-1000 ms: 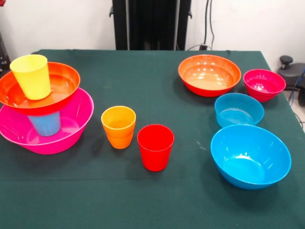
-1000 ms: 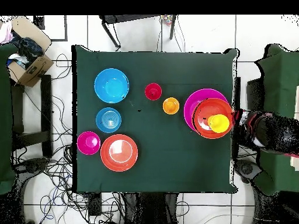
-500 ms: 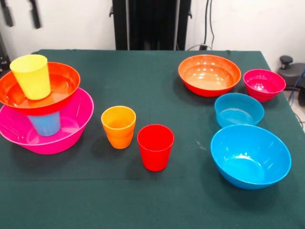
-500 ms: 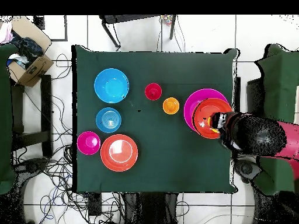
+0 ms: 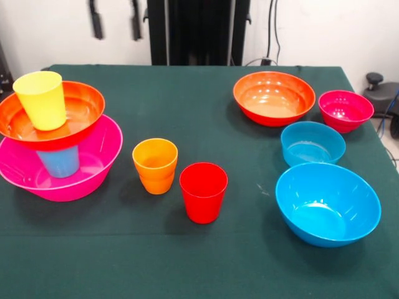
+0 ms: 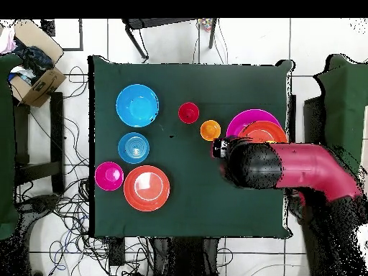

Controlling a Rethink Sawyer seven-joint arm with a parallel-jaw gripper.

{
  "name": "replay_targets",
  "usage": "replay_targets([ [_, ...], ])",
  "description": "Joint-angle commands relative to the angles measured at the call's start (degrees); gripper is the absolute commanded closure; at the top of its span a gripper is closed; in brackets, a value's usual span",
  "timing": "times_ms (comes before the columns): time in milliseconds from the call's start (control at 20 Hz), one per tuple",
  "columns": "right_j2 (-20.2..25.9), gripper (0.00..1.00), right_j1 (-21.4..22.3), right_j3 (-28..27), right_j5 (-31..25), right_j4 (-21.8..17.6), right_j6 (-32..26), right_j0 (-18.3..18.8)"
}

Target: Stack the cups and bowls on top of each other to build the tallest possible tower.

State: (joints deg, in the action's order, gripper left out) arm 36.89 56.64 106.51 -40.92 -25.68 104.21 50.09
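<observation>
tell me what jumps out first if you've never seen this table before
The half-built tower at the front view's left edge: a yellow cup in an orange-red bowl, resting on a light blue cup inside the pink bowl. Next, the large blue bowl at right, and the gripper hanging open at the top.

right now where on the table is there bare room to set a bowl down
The widest bare cloth is the middle stretch behind the two loose cups, running back to the far edge. The near edge in front of both is free too. It is crowded on the tower side and among the four loose bowls.
</observation>
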Motion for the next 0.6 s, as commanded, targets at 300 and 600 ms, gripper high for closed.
replay_targets([
  [300, -11.5, 0.00, -3.9, 8.6, 13.0, 1.5, 21.3, -11.4],
  [600, -13.3, 0.00, -4.0, 8.7, 12.8, 1.3, 22.0, -13.8],
])
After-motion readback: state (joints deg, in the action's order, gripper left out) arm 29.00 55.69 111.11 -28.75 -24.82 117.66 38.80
